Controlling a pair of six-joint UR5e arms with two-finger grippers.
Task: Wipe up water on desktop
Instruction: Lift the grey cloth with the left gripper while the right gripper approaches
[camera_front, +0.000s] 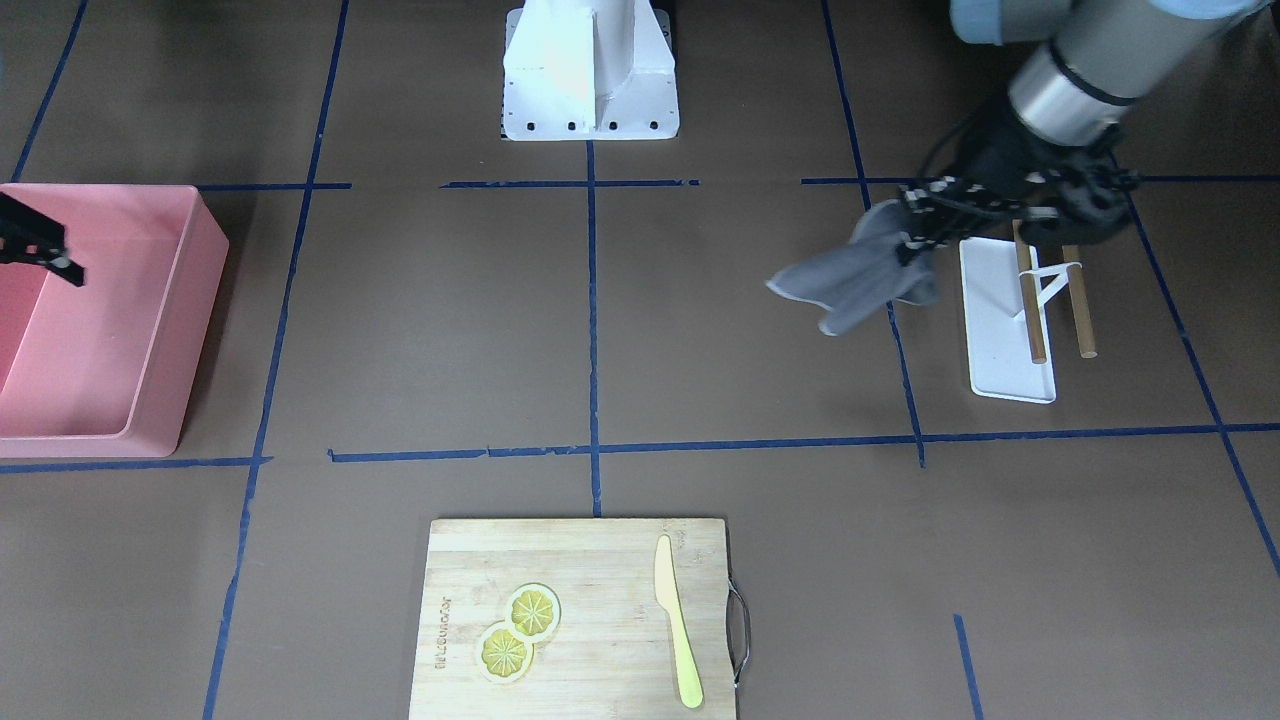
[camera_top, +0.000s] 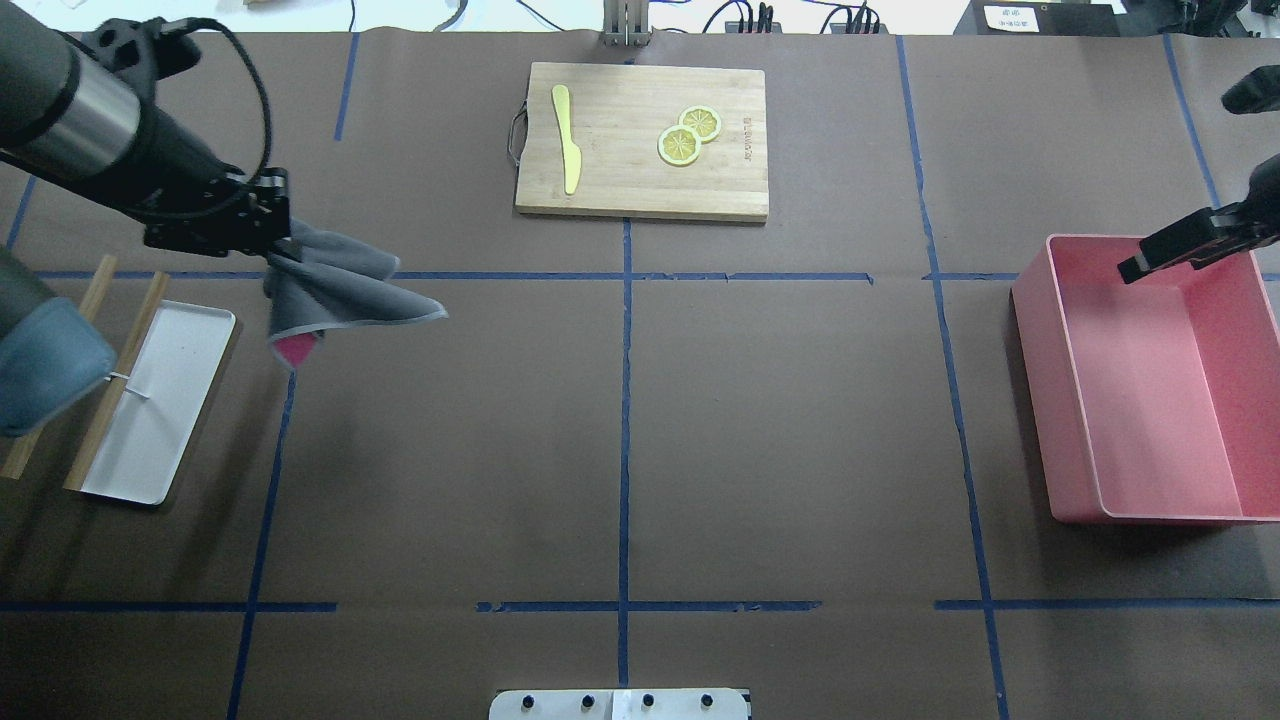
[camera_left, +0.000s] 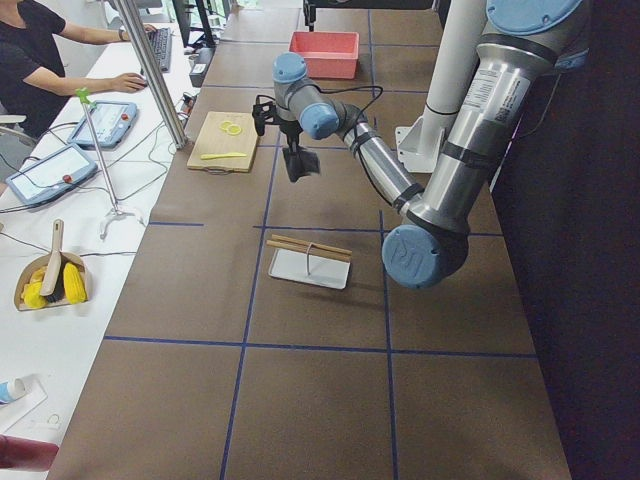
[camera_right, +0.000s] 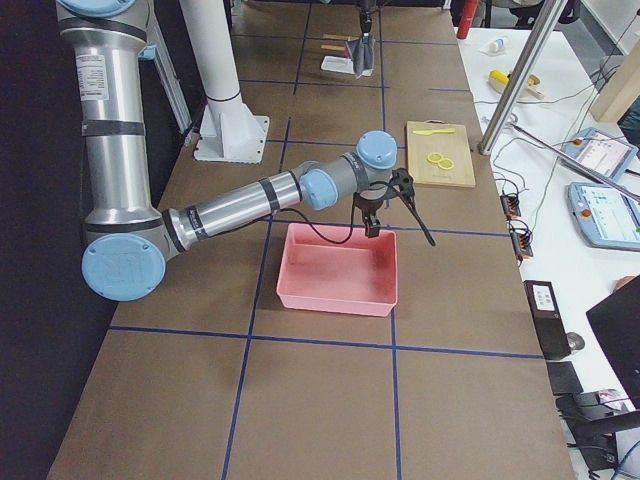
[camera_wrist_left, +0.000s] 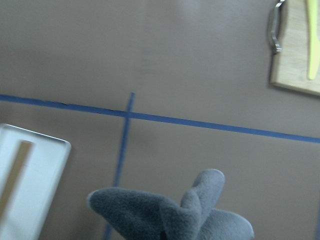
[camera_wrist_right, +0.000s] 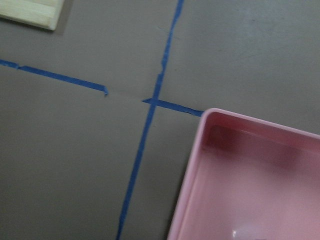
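Observation:
The desktop (camera_front: 450, 330) is matte brown with blue tape lines; it also shows in the overhead view (camera_top: 780, 430). I cannot make out any water on it. My left gripper (camera_front: 925, 225) is shut on a grey cloth (camera_front: 860, 275) and holds it hanging above the desktop, beside the white tray. The overhead view shows this gripper (camera_top: 275, 235) and the cloth (camera_top: 340, 290) at the left; the cloth's folds fill the bottom of the left wrist view (camera_wrist_left: 170, 212). My right gripper (camera_top: 1170, 250) hovers open and empty over the pink bin.
A pink bin (camera_top: 1040, 380) stands at my right, empty. A white tray (camera_top: 160, 400) with two wooden rods lies at my left. A bamboo cutting board (camera_top: 620, 180) with lemon slices and a yellow knife (camera_top: 567, 135) lies at the far middle.

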